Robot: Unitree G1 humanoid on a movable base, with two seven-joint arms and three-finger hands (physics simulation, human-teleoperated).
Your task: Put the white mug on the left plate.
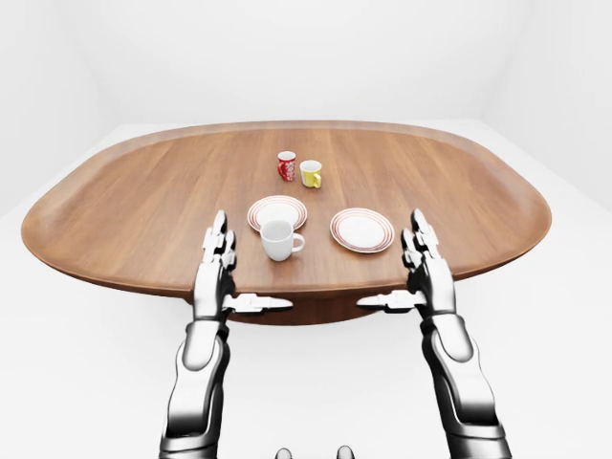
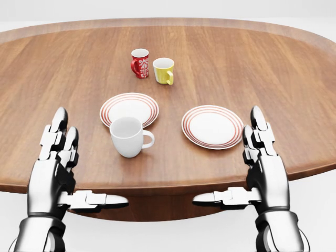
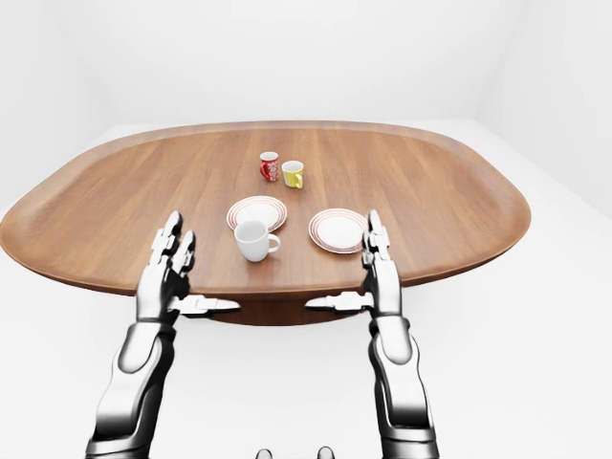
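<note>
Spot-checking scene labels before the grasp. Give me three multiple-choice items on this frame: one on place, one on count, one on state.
1. Where is the white mug in the head view?
A. On the right plate
B. On the table, just below the left plate
C. Beside the yellow mug

2. How many mugs are on the table?
A. Two
B. Three
C. Four

3. How are the hands?
A. Both open, holding nothing
B. Left shut on the white mug
C. Right shut on a plate

Key: 1 B, the mug stands on wood at the plate's lower rim. 2 B: white, red, yellow. 3 A, the left hand and right hand have spread fingers.
</note>
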